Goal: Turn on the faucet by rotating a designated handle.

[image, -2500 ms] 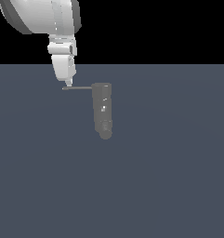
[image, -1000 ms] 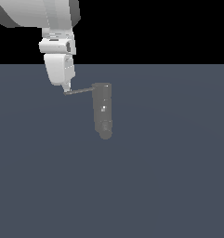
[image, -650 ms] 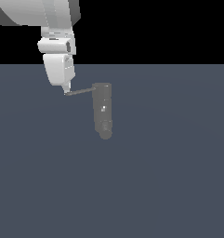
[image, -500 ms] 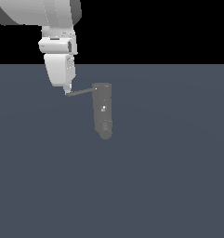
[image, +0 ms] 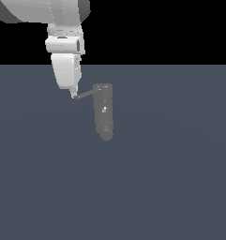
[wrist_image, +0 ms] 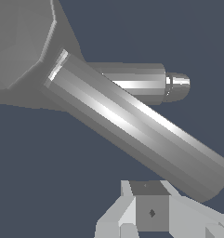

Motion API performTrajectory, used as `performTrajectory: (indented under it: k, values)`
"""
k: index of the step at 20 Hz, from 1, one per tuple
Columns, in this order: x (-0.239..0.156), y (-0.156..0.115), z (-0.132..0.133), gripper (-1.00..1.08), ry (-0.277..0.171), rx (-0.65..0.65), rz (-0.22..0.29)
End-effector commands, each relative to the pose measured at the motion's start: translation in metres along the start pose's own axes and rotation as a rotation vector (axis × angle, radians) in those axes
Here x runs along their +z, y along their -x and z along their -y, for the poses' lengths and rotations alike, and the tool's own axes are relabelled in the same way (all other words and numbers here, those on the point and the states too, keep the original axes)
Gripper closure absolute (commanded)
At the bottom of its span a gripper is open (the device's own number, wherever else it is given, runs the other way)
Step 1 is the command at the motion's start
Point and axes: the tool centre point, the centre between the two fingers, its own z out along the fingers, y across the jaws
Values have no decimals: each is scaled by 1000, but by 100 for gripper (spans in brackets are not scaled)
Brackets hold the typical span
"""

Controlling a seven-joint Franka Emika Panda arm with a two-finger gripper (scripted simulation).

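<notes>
The faucet is a dark grey column with a rounded end, lying on the grey floor in the middle of the exterior view. Its handle is a thin grey rod running from the body's top toward the exterior view's left, free end slightly lower. My gripper hangs from the white arm, its tip touching the rod's free end, fingers together and holding nothing. In the wrist view the handle crosses the picture as a thick shiny cylinder, with the fingertips right beside its free end and the faucet body behind.
A flat dark grey floor stretches around the faucet. The large white arm reaches in from the exterior view's upper left.
The handle has swung from level to tilted, its free end now lower in the exterior view, with my gripper tip moving along with it. A little more movement in the last second.
</notes>
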Motion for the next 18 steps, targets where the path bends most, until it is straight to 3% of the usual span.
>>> performTrajectory:
  k: [1, 15, 18]
  values:
    - [0, -12, -7, 108, 3, 10, -3]
    - [-1, -47, -44, 108, 4, 7, -3]
    - [0, -47, -40, 108, 2, 0, -1]
